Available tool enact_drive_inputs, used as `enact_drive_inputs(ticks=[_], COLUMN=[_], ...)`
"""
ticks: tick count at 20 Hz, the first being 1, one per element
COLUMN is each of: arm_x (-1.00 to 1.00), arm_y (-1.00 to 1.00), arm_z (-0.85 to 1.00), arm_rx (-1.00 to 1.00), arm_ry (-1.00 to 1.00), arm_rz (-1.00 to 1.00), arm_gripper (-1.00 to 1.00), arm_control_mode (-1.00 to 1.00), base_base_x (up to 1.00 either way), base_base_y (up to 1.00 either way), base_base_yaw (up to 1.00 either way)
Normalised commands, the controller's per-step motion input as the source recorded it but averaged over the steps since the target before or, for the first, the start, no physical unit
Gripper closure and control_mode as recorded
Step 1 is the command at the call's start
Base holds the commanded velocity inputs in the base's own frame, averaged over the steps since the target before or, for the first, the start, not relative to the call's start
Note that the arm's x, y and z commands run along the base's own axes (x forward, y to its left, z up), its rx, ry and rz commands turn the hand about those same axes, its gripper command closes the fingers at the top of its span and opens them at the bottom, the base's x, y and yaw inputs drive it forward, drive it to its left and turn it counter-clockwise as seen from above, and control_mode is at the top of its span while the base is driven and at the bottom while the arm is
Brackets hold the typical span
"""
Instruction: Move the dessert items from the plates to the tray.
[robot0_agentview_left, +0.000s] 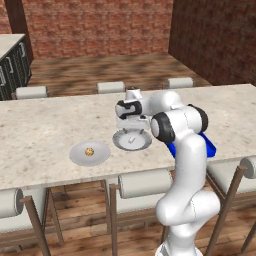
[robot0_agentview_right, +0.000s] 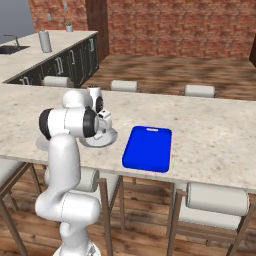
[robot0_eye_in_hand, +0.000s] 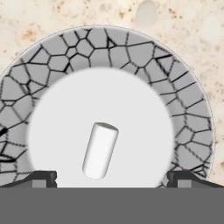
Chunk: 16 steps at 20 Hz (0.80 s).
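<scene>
From the left base view, the white arm's two-finger gripper (robot0_agentview_left: 131, 131) hangs right over the round grey plate with the darker raised rim (robot0_agentview_left: 144, 144) on the speckled stone counter (robot0_agentview_left: 45, 130). A little to its left sits the plain flat grey plate (robot0_agentview_left: 76, 155), carrying the small round golden-brown cookie ball (robot0_agentview_left: 89, 151). Neither dessert has left its plate yet.

Over to the right base view: the bright blue rectangular tray (robot0_agentview_right: 148, 148) lies just beside the rimmed plate, empty, an easy short carry away.

Now the hand view, and here's the target: the small white oblong piece (robot0_eye_in_hand: 100, 150) lies dead centre on the plate's smooth white middle, ringed by the cracked-pattern grey rim. It looks like a stubby cylinder lying on its side, tilted slightly in this view. The two dark fingertips (robot0_eye_in_hand: 41, 177) stand wide apart on either side, nothing between them yet.

My read: it's light and probably soft, and round enough to roll. Pinch across the short width at mid-length, and squeeze gently.
</scene>
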Motion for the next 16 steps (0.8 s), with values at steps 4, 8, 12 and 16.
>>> enact_drive_inputs(ticks=[4, 8, 12, 16], arm_x=[0.00, 0.00, 0.00, 0.00], arm_y=[0.00, 0.00, 0.00, 0.00], arm_z=[-0.10, -0.26, -0.34, -0.22], arm_rx=[0.00, 0.00, 0.00, 0.00], arm_ry=[0.00, 0.00, 0.00, 0.00], arm_rz=[0.00, 0.00, 0.00, 0.00], arm_gripper=[-1.00, -1.00, -1.00, -1.00], arm_control_mode=[-1.00, -1.00, -1.00, -1.00], base_base_x=[0.00, 0.00, 0.00, 0.00], base_base_y=[0.00, 0.00, 0.00, 0.00], base_base_yaw=[0.00, 0.00, 0.00, 0.00])
